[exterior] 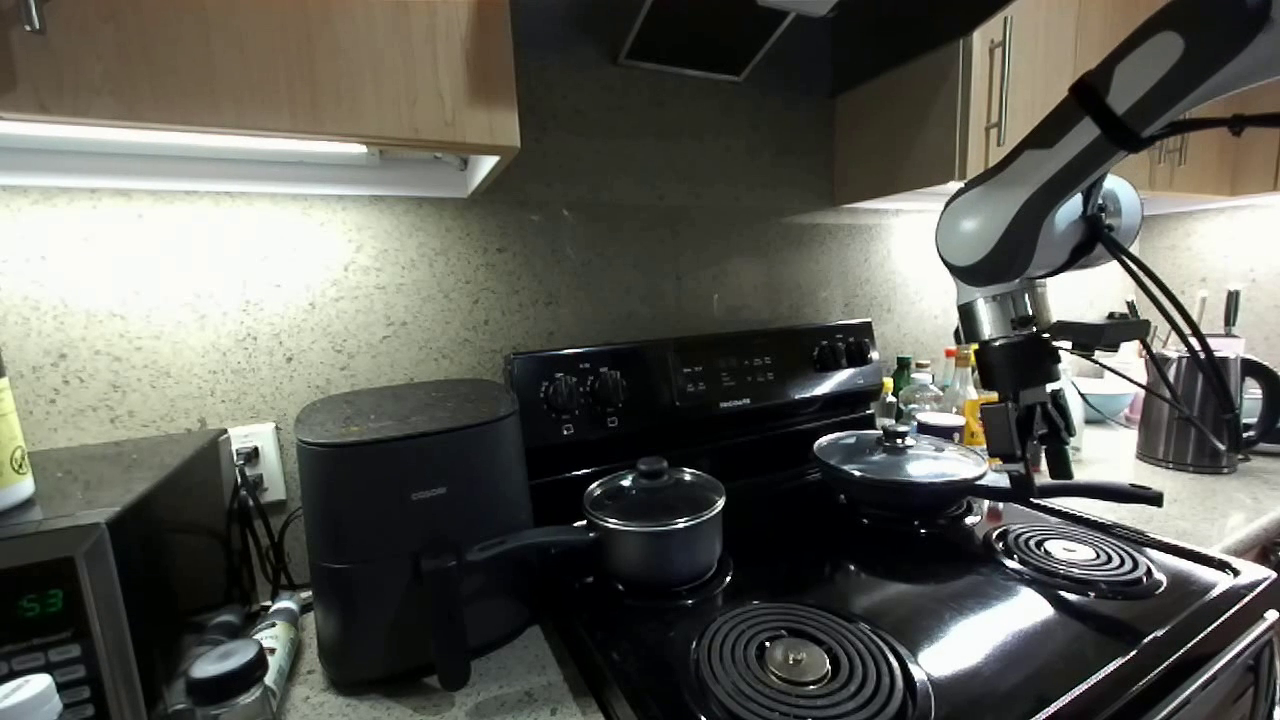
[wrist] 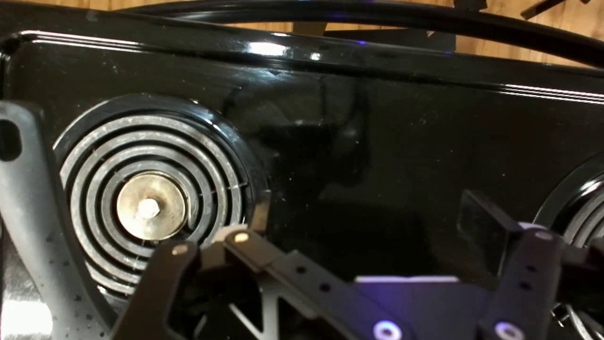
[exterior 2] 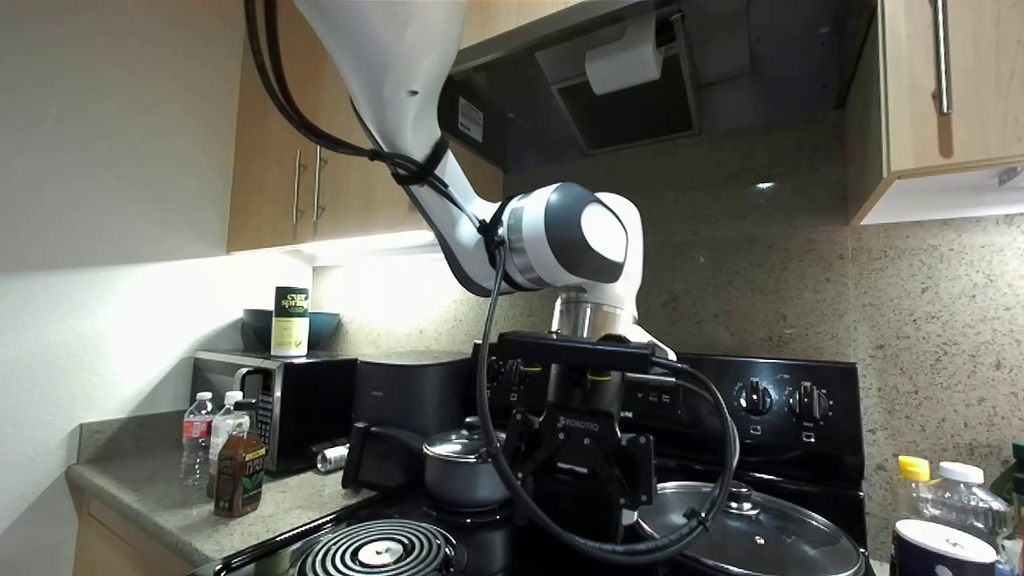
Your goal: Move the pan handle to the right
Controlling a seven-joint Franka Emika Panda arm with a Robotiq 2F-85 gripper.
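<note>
The wide shallow dark pan (exterior: 890, 492) with its domed lid sits on a back burner; its lid also shows in an exterior view (exterior 2: 756, 532). The slim dark pan handle (exterior: 1105, 491) sticks out from the rim, partly behind my fingers. In the wrist view the pan handle (wrist: 45, 226), with a hole at its end, lies at the left edge, outside my jaws. My gripper (exterior: 1038, 468) points down beside the handle. In the wrist view my gripper (wrist: 370, 215) is open with nothing between its fingers. In an exterior view my gripper (exterior 2: 580, 512) is partly behind its cable, and the handle is hidden.
The smaller lidded pot (exterior: 660, 540) stands on another burner, its handle towards the air fryer (exterior: 415, 510). A front coil burner (wrist: 151, 203) lies beside the pan handle in the wrist view. Bottles (exterior: 960, 395) and a kettle (exterior: 1188, 410) stand on the counter beyond the stove.
</note>
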